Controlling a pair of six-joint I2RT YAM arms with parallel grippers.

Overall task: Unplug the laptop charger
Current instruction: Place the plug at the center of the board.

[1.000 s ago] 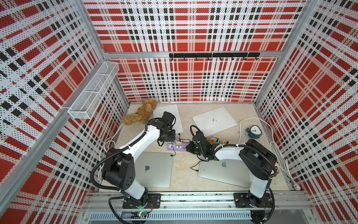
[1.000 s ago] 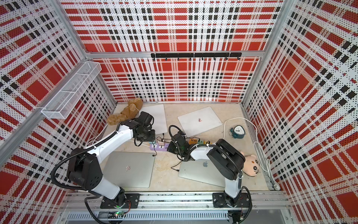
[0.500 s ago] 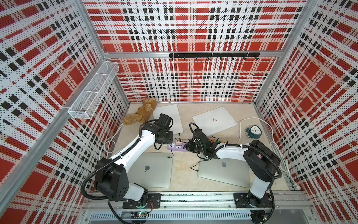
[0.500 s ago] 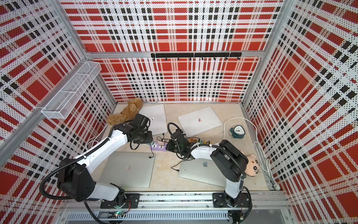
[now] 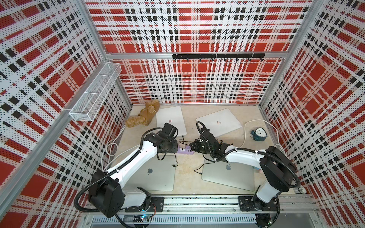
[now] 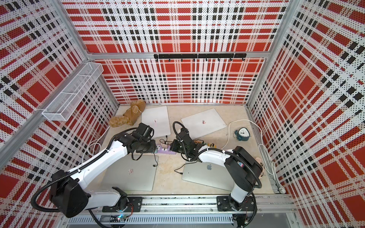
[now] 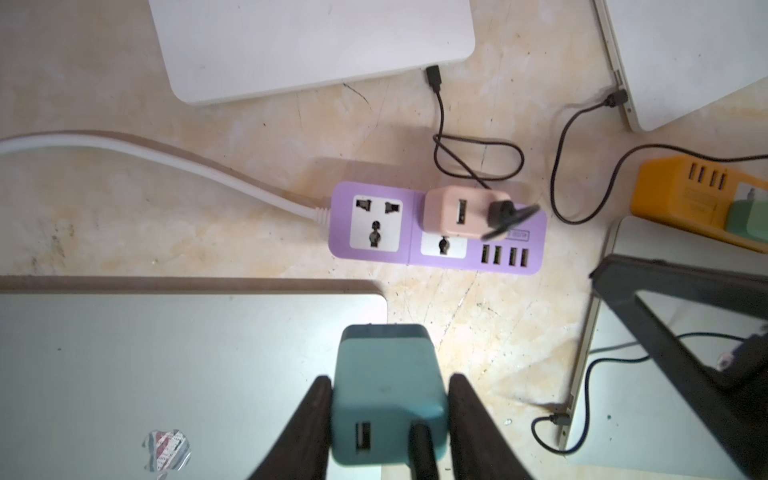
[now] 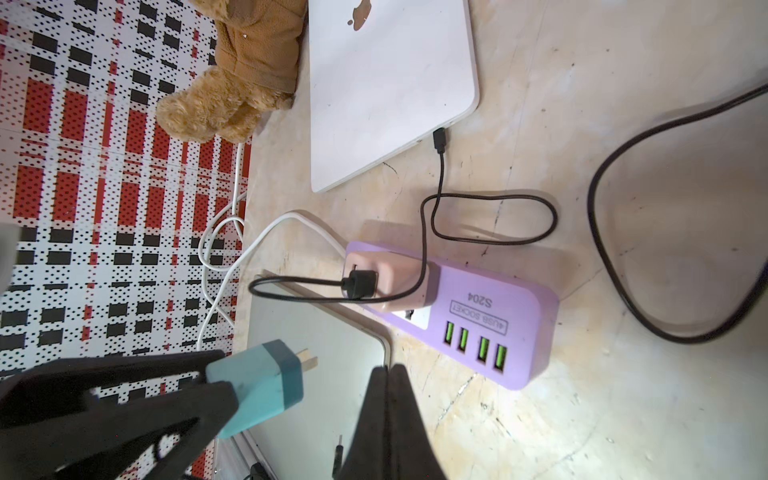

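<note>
charger (image 7: pixel 388 395): teal, a pale body with a darker band at the prong end
power strip (image 7: pixel 415 255): lilac with white socket faces; its USB ports show green in the right wrist view
adapter (image 7: pixel 446 212) on it: peach-pink
second strip (image 7: pixel 673 199): orange-yellow, carrying a green plug (image 7: pixel 748 220)
thin cables (image 7: pixel 433 79): black
strip cord (image 7: pixel 83 141): white
table (image 7: pixel 478 324): beige, mottled
walls (image 5: pixel 197 29): red, black and white plaid, dotted all over
far laptops (image 5: pixel 170 118): white
near laptops (image 5: pixel 162 177): silver-grey
teddy (image 5: pixel 146 116): tan-brown
clock (image 5: pixel 259 134): dark blue-green, pale face
</note>
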